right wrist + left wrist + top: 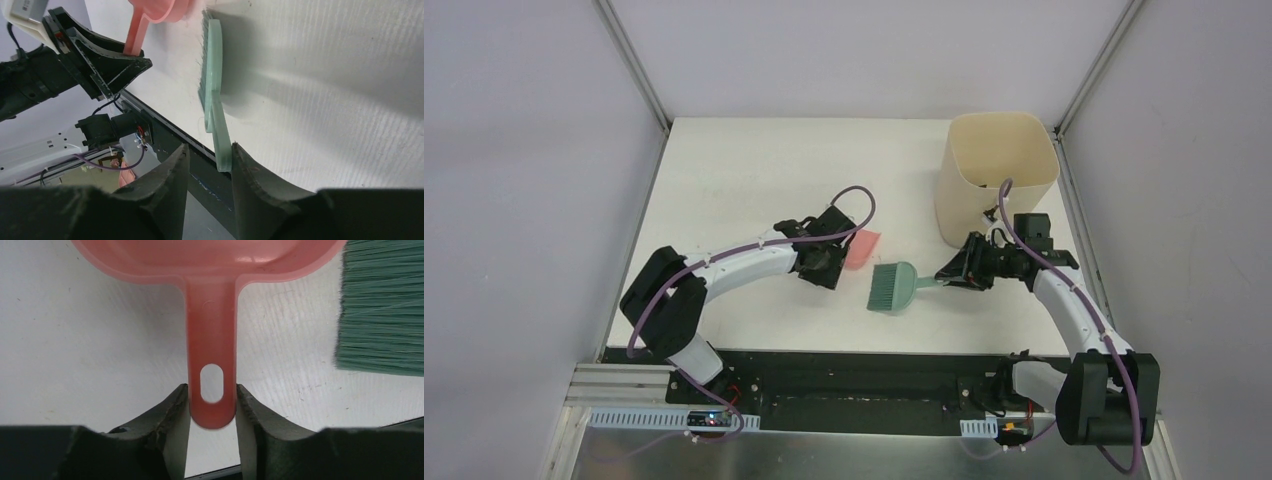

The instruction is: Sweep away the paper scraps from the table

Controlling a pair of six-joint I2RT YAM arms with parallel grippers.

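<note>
No paper scraps show in any view. My left gripper is shut on the handle of the pink dustpan, which rests on the white table. The visible part of the pan holds no scraps. The teal hand brush is just right of the dustpan, its handle raised off the table. My right gripper is open around the brush handle. The handle touches one finger, with a gap to the other. The brush bristles show at the right of the left wrist view.
A tall beige bin stands at the back right of the table, just behind my right gripper. Grey frame posts rise at the far corners. The black base rail runs along the table's near edge.
</note>
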